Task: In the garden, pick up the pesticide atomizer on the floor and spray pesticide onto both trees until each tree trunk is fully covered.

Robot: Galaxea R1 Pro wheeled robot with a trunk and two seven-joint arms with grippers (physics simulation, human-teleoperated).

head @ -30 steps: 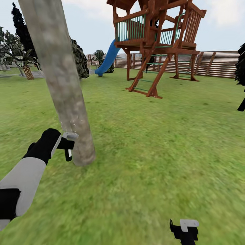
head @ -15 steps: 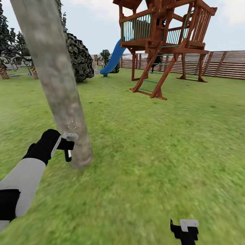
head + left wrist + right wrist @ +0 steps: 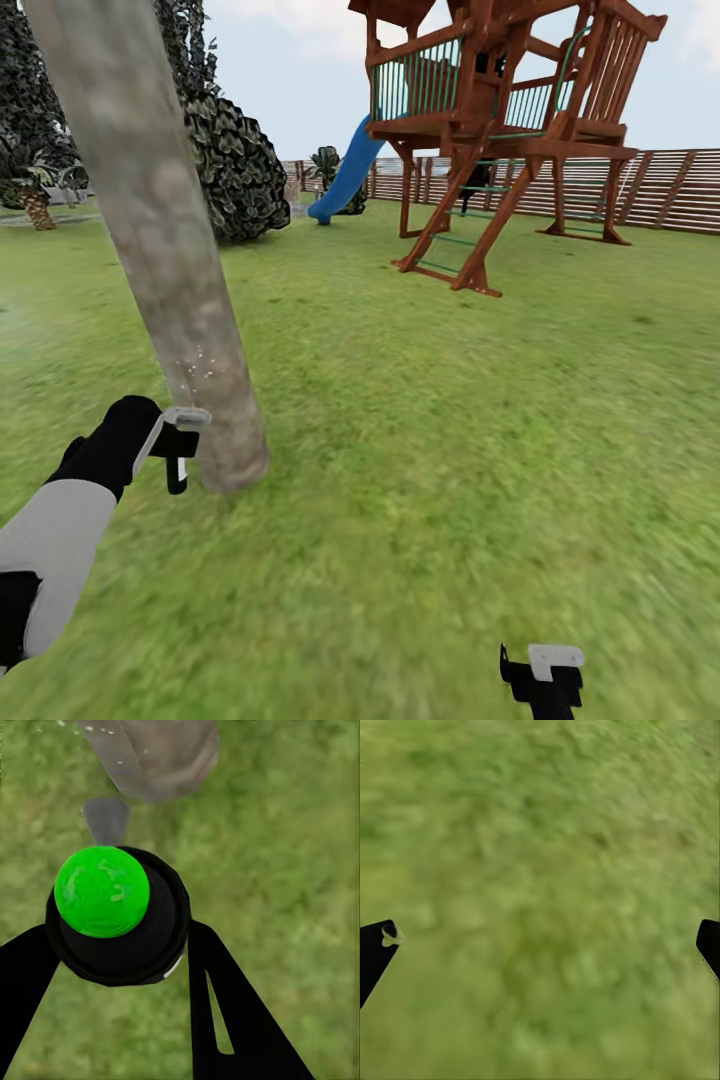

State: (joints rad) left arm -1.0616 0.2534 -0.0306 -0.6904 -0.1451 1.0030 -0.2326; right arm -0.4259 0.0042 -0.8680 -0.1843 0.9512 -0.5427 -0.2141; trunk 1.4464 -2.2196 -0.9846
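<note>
Showing the left tool (image 3: pixel 178 447) held low beside a trunk (image 3: pixel 160 240) on the lawn (image 3: pixel 450 420). In the head view the left arm (image 3: pixel 60 540) reaches forward from the near left corner of the lawn, its black wrist ending just beside the trunk's foot. In the left wrist view the two black fingers (image 3: pixel 225 1012) stand on either side of the atomizer (image 3: pixel 118 916), a round black body with a bright green cap (image 3: pixel 101 891); the fingers lie against the body, so the tool is clenched on the atomizer. A grey nozzle (image 3: pixel 105 820) projects from the atomizer toward the trunk (image 3: pixel 154 754), near it but apart. Small pale specks (image 3: pixel 200 365) lie on the bark just above the tool in the head view, and similar specks (image 3: pixel 97 729) show on the trunk in the wrist view.

The trunk is mottled beige-grey, smooth, and leans toward the far left as it rises out of view.

The right tool (image 3: pixel 542 680) sits at the near edge of the lawn, well apart from the trunk and the atomizer. In the right wrist view its fingertips (image 3: pixel 376 949) stand wide apart at either side with only blurred grass between them: released, holding nothing.

Beyond, toward the far right, a wooden play tower (image 3: pixel 500 130) with a blue slide (image 3: pixel 350 175) stands before a slatted fence (image 3: pixel 660 190). A dark shrub (image 3: pixel 235 165) stands behind the trunk, and a palm (image 3: pixel 35 200) at the far left.
</note>
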